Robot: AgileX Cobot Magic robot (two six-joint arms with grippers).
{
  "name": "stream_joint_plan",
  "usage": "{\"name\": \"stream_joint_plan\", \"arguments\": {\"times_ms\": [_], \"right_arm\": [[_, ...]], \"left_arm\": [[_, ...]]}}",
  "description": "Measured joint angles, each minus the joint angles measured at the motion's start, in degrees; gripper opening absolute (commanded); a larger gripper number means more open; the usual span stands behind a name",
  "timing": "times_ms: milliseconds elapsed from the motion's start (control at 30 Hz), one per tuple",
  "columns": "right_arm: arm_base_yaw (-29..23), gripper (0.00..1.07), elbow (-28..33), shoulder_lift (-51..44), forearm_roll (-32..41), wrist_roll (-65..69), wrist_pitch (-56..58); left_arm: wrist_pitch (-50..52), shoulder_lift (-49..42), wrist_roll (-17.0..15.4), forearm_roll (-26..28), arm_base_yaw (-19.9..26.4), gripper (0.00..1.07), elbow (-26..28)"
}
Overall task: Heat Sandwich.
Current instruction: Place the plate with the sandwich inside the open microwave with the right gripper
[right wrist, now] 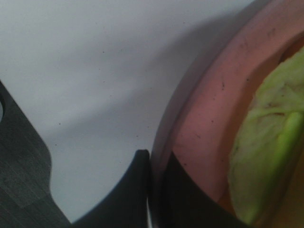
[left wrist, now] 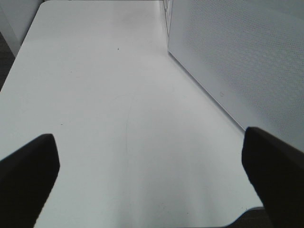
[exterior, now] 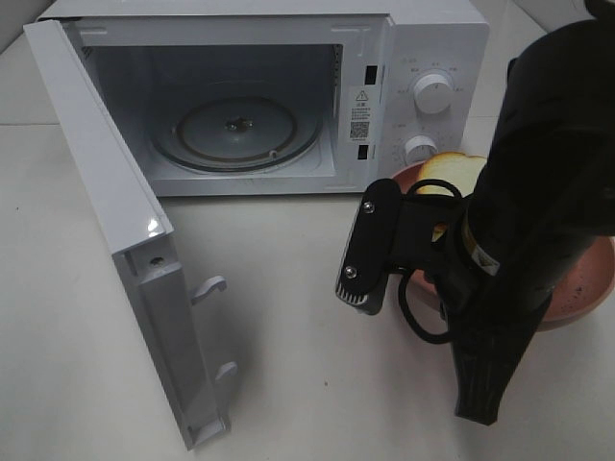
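Right now the right gripper [right wrist: 151, 159] is pinching the rim of the pink plate [right wrist: 209, 109], with its jaws drawn narrow on it. The sandwich [exterior: 452, 173] is sitting on that plate, held up off the bench [exterior: 288, 384] in front of the microwave [exterior: 432, 38] at its dial side, and is mostly hidden under the black arm [exterior: 538, 192]. The door [exterior: 106, 192] is standing wide open, showing the glass turntable [exterior: 235, 130]. The left gripper [left wrist: 148, 135] is hanging over the bench beside the microwave's perforated wall, jaws spread wide and holding nothing.

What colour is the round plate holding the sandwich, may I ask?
The round plate is pink, clearest in the right wrist view.
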State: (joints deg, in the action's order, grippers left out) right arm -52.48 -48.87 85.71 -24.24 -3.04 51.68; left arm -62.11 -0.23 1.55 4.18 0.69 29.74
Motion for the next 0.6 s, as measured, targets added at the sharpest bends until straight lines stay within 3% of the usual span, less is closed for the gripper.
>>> {"name": "stream_joint_plan", "arguments": {"times_ms": [600], "right_arm": [[0.0,0.00,0.0,-0.5,0.5,-25.6,-5.9]], "left_arm": [[0.0,0.0,0.0,0.0,0.0,1.00,0.0]]}}
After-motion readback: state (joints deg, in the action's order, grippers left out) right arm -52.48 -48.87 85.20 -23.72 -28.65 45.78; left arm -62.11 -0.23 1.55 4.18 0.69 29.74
